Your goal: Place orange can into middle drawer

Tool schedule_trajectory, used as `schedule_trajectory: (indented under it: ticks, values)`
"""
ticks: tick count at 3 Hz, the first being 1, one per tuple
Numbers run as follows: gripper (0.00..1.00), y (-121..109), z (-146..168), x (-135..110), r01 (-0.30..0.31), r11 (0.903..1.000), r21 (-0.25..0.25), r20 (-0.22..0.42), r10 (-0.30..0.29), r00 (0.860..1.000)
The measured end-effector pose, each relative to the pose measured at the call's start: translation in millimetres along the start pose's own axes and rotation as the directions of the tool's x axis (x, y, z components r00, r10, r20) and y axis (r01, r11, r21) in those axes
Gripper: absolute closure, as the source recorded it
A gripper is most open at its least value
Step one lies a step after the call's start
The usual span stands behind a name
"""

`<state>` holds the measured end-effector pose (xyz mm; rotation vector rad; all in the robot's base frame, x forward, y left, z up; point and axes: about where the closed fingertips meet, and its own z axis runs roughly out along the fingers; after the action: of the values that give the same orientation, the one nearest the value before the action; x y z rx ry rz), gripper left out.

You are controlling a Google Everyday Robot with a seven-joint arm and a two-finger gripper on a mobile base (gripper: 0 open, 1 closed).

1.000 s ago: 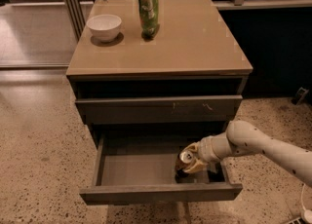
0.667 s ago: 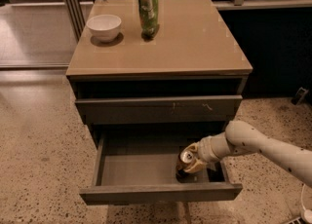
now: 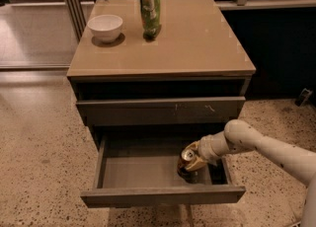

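Little had shifted since a second before: the gripper (image 3: 192, 164) and the orange can (image 3: 187, 155) sat in almost the same spot, and the arm (image 3: 261, 146) had barely moved.

In the camera view, the middle drawer (image 3: 140, 172) stood pulled out toward the near side, its smooth grey floor bare across the left and centre. The pale arm reached in from the right, over the drawer's right wall, with the gripper low inside the right part of the drawer. Its claw was clenched around the orange can, which was inside the drawer and tilted, its silver top turned up and to the left. Whether the can's base touched the drawer floor could not be told, as its lower part was dark and partly hidden by the claw.

Above, a drawer front (image 3: 160, 110) with small pale scuffs was closed. On the tan cabinet top (image 3: 202, 43), at the far left, stood a white bowl (image 3: 105, 26), with a tall green snack bag (image 3: 149, 7) upright just to its right. Speckled flooring (image 3: 39, 162) lay around the cabinet.
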<state>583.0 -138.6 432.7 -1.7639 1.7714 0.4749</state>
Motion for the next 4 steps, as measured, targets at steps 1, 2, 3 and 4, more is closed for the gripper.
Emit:
schedule_trajectory:
  ticks: [1, 2, 3, 4]
  values:
    - [1.00, -11.4, 10.9, 4.9, -0.002, 1.0000, 0.008, 0.012, 0.002, 1.000]
    - [1.00, -18.6, 20.6, 7.4, 0.000, 0.9999, 0.012, 0.020, 0.000, 1.000]
    - [0.81, -18.7, 20.8, 7.4, 0.000, 0.9999, 0.013, 0.020, 0.000, 1.000]
    - [0.58, -18.7, 20.8, 7.4, 0.000, 0.9999, 0.012, 0.020, 0.000, 1.000]
